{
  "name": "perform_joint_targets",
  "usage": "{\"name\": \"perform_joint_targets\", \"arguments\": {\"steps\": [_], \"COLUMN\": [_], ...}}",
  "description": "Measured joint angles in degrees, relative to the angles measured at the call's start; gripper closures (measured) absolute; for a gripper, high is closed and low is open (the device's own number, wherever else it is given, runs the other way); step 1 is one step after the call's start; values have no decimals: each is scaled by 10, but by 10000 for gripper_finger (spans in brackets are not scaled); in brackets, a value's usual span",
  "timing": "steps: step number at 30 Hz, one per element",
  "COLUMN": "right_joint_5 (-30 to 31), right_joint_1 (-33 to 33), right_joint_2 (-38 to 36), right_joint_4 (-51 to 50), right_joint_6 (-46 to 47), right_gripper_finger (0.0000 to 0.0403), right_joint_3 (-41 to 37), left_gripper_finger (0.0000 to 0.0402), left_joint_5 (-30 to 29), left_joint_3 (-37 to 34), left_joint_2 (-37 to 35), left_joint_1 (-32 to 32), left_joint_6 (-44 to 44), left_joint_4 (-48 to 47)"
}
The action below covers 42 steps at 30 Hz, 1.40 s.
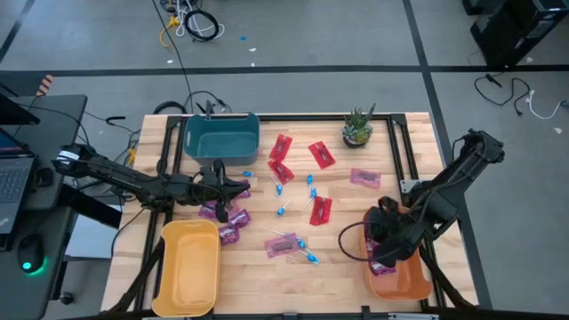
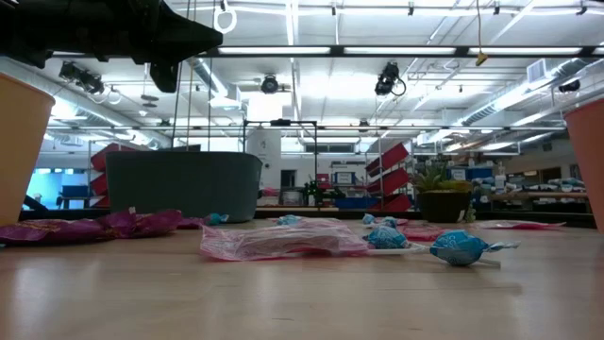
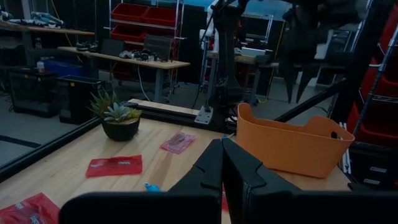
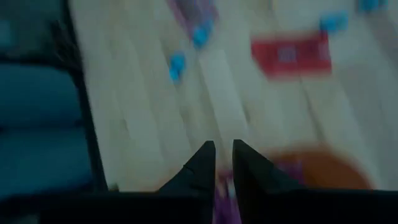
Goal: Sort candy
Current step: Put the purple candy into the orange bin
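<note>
Candy mostly litters the tabletop unsorted; left gripper fingers pressed together empty, right gripper over orange bin, fingers slightly parted.

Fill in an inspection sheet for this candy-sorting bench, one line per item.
Surface: wooden table, bare wood between the sweets.
Job's things: red packets, purple packets and blue lollipops scattered mid-table; something purple lies in the orange bin.
Clutter: plant at the far edge; teal bin; yellow bin.
Grippers: left gripper shut, beside the purple packets near the teal bin; right gripper over the orange bin.
Cables: loose coils on the floor beyond the table.
Surroundings: laptop on a side desk; red shelves in the room.
</note>
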Motion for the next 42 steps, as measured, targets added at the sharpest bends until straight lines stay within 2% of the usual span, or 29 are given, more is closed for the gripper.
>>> {"name": "perform_joint_targets", "arguments": {"steps": [5, 12, 18, 24, 28, 38, 42], "right_joint_5": [46, 63, 63, 61, 30, 25, 24], "right_joint_1": [-46, -131, -182, -225, -247, -283, -301], "right_joint_2": [1, 6, 49, 114, 160, 257, 293], "right_joint_4": [108, 279, 411, 513, 579, 754, 819], "right_joint_6": [-141, -349, -494, -532, -557, -586, -570], "right_gripper_finger": [364, 365, 367, 368, 368, 370, 371], "right_joint_3": [0, -10, -11, -11, -11, -12, -12], "left_gripper_finger": [396, 396, 396, 396, 396, 396, 396], "left_joint_5": [0, 0, 0, 0, 0, -8, -8], "left_joint_3": [0, 0, 0, 0, 0, 0, 0], "left_joint_2": [0, 0, 0, 0, 0, 0, 0], "left_joint_1": [0, 0, 0, 0, 0, 0, 0], "left_joint_6": [-13, -27, -31, -59, -60, -57, -53], "left_joint_4": [0, -1, -1, 5, 18, 47, 61]}}
